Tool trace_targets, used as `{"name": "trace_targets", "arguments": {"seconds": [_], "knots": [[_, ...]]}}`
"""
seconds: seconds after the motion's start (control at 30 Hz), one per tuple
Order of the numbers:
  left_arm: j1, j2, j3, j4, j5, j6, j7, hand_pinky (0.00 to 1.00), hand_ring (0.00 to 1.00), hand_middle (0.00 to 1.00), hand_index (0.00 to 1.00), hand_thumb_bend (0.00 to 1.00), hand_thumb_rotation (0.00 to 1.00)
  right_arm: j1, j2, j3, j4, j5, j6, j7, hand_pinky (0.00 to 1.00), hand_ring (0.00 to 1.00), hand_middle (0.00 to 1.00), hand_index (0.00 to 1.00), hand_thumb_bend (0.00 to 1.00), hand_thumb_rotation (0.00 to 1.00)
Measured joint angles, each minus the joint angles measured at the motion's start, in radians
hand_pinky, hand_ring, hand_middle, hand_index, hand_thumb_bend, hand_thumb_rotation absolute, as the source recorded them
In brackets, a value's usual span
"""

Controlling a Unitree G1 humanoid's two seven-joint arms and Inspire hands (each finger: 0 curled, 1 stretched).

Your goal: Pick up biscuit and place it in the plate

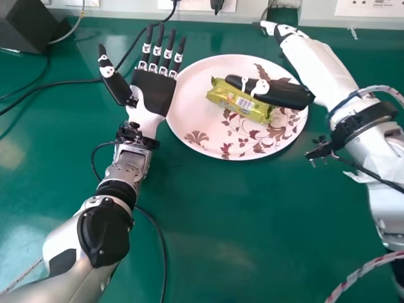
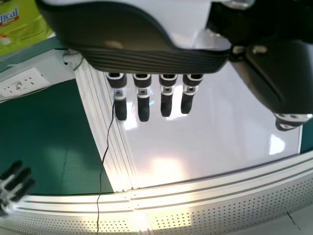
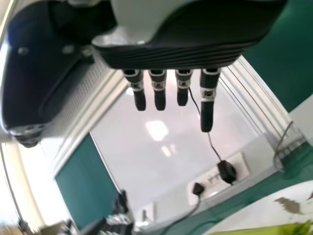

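Left arm (image 1: 104, 230), hand (image 1: 153, 89) spread | right hand (image 1: 287, 93) spread | biscuit (image 1: 235, 101) slants far left–near right

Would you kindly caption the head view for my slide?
Biscuit packet on floral plate, flanked by the robot's open left hand and right hand.

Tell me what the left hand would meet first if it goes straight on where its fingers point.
The left hand would likely meet the black cable or, if passing above it, the pale wall strip behind; height is unclear.
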Motion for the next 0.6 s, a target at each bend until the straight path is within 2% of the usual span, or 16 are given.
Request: {"name": "trace_targets", "arguments": {"seconds": [0.2, 0.4, 0.6], "knots": [[0.0, -0.003, 0.0, 0.0, 0.003, -0.011, 0.0, 0.68, 0.85, 0.96, 1.0, 0.89, 0.53, 0.039, 0.056, -0.037, -0.057, 0.081, 0.002, -0.024, 0.72, 0.85, 0.98, 1.0, 1.0, 0.48], [0.001, -0.003, 0.0, 0.0, 0.01, -0.015, -0.001, 0.76, 0.85, 0.96, 1.0, 0.89, 0.48, 0.11, 0.11, -0.071, -0.128, 0.163, 0.009, -0.038, 0.73, 0.84, 0.98, 1.0, 1.0, 0.52], [0.002, -0.003, 0.0, 0.0, 0.01, -0.014, -0.004, 0.79, 0.84, 0.95, 1.0, 0.9, 0.48, 0.137, 0.138, -0.087, -0.129, 0.237, -0.03, -0.055, 0.74, 0.84, 0.98, 0.98, 1.0, 0.52]]}}
